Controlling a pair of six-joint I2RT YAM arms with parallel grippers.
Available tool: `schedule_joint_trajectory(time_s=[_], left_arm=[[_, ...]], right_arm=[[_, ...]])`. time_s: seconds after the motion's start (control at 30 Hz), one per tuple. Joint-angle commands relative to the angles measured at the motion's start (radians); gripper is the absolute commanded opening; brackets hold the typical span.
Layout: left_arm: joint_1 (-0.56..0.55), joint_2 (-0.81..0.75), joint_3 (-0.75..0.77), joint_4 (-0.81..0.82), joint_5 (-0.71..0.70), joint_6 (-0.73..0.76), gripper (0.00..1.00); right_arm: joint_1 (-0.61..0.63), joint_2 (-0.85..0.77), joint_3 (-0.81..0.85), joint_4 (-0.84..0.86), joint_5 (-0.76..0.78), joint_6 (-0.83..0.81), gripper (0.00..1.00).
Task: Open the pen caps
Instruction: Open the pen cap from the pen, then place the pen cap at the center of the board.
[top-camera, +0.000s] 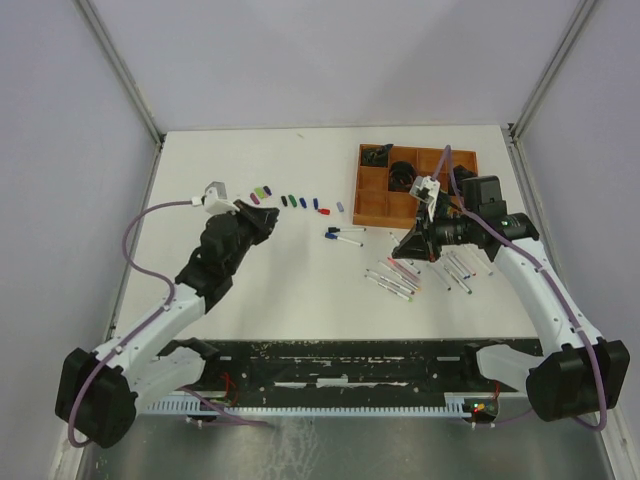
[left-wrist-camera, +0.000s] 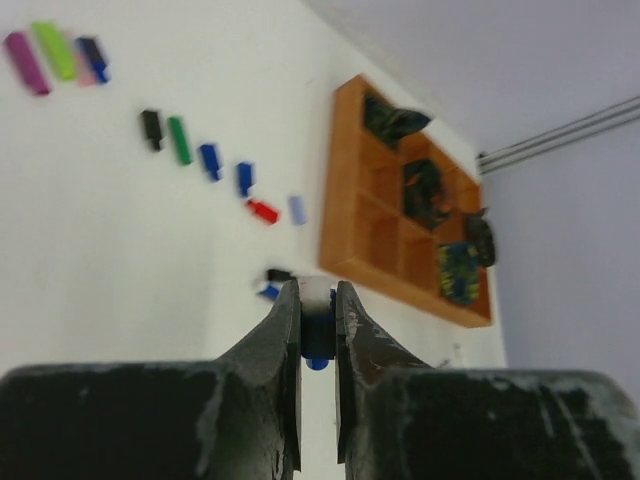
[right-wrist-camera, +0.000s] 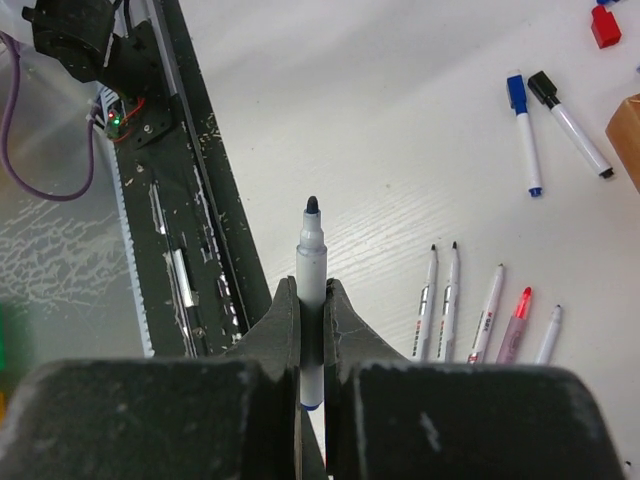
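The left gripper pinches a stubby blue plastic cap. The right gripper is clamped on a slim white-grey uncapped pen.

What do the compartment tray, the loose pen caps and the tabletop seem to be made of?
The compartment tray looks like wood or fibreboard: matte orange-brown, square-cut dividers. The pen caps are likely moulded plastic: solid bright colours, smooth. The tabletop shows faint grain streaks under matte white, so painted wood or laminate; unclear which.

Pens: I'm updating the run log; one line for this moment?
left hand shut on blue cap | right hand shut on uncapped pen
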Motion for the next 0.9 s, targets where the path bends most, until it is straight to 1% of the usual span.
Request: schedule_joint_trajectory(time_s=[0.0, 0.07, 0.17, 0.33, 0.4, 0.7, 0.87], left_arm=[[0.046, 0.123, 0.082, -0.292, 0.047, 0.046, 0.03], [0.058, 0.185, 0.112, -0.354, 0.052, 0.044, 0.03], [0.067, 0.258, 0.139, -0.391, 0.043, 0.042, 0.03], [0.088, 0.351, 0.184, -0.482, -0.035, 0.031, 0.03], [0.098, 0.378, 0.198, -0.503, -0.044, 0.031, 0.03], [0.157, 0.424, 0.208, -0.515, -0.037, 0.024, 0.03], [0.241, 0.457, 0.22, -0.529, -0.026, 0.015, 0.03]], right_arm=[[-0.007, 0.001, 0.016, 0.008, 0.039, -0.024, 0.03], [-0.007, 0.002, 0.015, 0.009, 0.046, -0.027, 0.03], [-0.008, 0.007, 0.014, 0.009, 0.049, -0.027, 0.03], [-0.009, 0.009, 0.013, 0.006, 0.046, -0.029, 0.03], [-0.009, 0.01, 0.014, 0.007, 0.046, -0.027, 0.03], [-0.011, 0.013, 0.012, 0.005, 0.042, -0.027, 0.04], [-0.011, 0.015, 0.012, 0.005, 0.039, -0.026, 0.04]])
